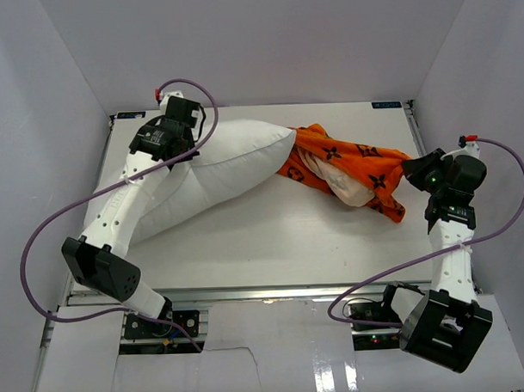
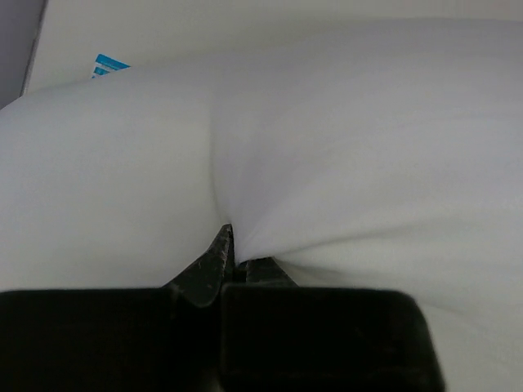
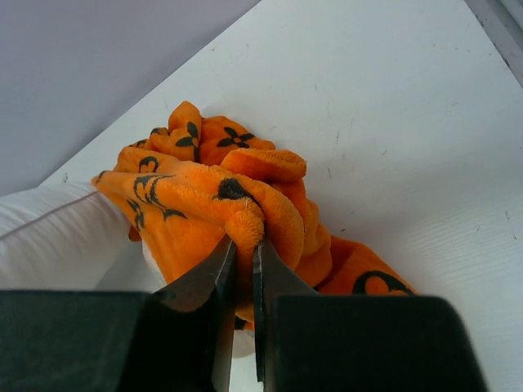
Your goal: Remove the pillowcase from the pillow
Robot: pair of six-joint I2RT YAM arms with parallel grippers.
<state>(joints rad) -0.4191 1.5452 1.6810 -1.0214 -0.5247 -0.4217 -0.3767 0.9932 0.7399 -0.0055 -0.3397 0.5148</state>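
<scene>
Meanwhile, left gripper [image 2: 232,247] pinches the pillow [image 1: 226,167] far left; right gripper [image 3: 243,245] clamps the pillowcase [image 1: 377,170], seemingly covering only its right end.

In the top view we see bright, even light from above, with only soft shadows under the pillow [image 1: 226,167] and the arms [image 1: 116,210], and a patch of glare on the glossy panel [image 1: 328,374] at the near edge. In the wrist views we find the pillow almost washed out, its folds marked by faint grey shading, the pillowcase [image 3: 196,204] vivid and sharp, and the black bodies of the left gripper [image 2: 232,249] and right gripper [image 3: 243,249] dark and featureless
</scene>
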